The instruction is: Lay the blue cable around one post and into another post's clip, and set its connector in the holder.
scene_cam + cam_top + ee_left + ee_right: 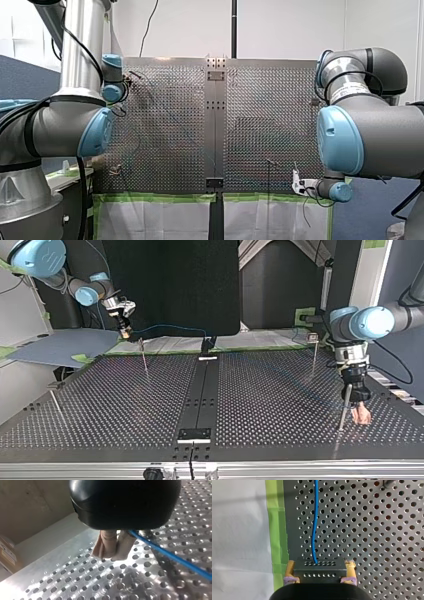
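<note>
Blue cable [314,530] runs from connector [319,566] pinched in right hand [320,573]; left hand [112,554] pressed together.

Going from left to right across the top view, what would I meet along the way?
Thin post → my right gripper → second post → black centre strip → third post → my left gripper.

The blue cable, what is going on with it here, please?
My right gripper holds the connector in its jaws near the table edge, and the blue cable runs from it across the table. My left gripper pinches the cable farther along, low beside a thin post. The connector is not set down yet.
</note>
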Controlling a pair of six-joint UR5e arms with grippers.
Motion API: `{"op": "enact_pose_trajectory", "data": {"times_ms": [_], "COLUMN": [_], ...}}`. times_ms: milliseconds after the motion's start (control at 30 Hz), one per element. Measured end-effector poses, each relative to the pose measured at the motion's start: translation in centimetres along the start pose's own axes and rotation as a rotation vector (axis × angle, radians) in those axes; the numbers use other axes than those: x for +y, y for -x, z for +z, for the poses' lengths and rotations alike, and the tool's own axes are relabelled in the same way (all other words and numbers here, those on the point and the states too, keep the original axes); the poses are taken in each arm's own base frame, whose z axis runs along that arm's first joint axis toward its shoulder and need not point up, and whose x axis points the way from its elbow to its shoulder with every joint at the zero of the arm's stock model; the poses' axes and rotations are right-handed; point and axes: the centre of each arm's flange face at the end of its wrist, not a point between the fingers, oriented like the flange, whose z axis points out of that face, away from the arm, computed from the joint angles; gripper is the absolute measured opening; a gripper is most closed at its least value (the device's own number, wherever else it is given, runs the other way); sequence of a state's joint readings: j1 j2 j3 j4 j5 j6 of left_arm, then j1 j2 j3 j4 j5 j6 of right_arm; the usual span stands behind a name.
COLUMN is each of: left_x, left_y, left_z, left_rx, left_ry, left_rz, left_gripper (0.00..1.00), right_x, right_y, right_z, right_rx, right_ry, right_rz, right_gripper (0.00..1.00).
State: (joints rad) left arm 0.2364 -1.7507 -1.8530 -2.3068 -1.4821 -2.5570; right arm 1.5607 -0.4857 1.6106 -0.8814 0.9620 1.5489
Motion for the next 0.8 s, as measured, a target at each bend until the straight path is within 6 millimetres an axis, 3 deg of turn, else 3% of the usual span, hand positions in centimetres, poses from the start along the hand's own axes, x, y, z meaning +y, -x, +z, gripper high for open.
{"op": "enact_pose_trajectory", "data": {"times_ms": [33,67,133,167,233,267,300,800], "left_x": [0.0,0.0,0.1,0.1,0.1,0.1,0.2,0.0], "left_y": [0.0,-0.1,-0.2,-0.3,-0.4,-0.6,-0.6,-1.1], "left_z": [0.0,-0.1,-0.2,-0.3,-0.5,-0.6,-0.7,-2.1], "left_rx": [0.002,0.006,0.012,0.017,0.027,0.034,0.039,0.102], "left_ry": [0.003,0.006,0.013,0.018,0.028,0.035,0.040,0.135], "left_rz": [0.002,0.005,0.011,0.015,0.022,0.026,0.027,0.108], "left_gripper": [0.28,0.28,0.46,0.46,0.87,0.87,1.00,1.00], "right_x": [0.0,-0.1,-0.1,-0.1,-0.2,-0.2,-0.2,-0.5], "right_y": [0.0,0.0,0.0,0.0,0.0,0.0,0.0,0.0], "right_z": [0.0,0.0,0.1,0.1,0.1,0.1,0.1,0.2], "right_rx": [0.000,0.000,0.000,0.001,0.001,0.001,0.001,-0.001], "right_ry": [-0.001,-0.001,-0.002,-0.003,-0.003,-0.004,-0.004,-0.008], "right_rz": [0.000,0.000,0.000,-0.001,-0.001,-0.001,-0.001,-0.004], "right_gripper": [0.00,0.00,0.00,0.00,0.00,0.00,0.00,0.00]}}
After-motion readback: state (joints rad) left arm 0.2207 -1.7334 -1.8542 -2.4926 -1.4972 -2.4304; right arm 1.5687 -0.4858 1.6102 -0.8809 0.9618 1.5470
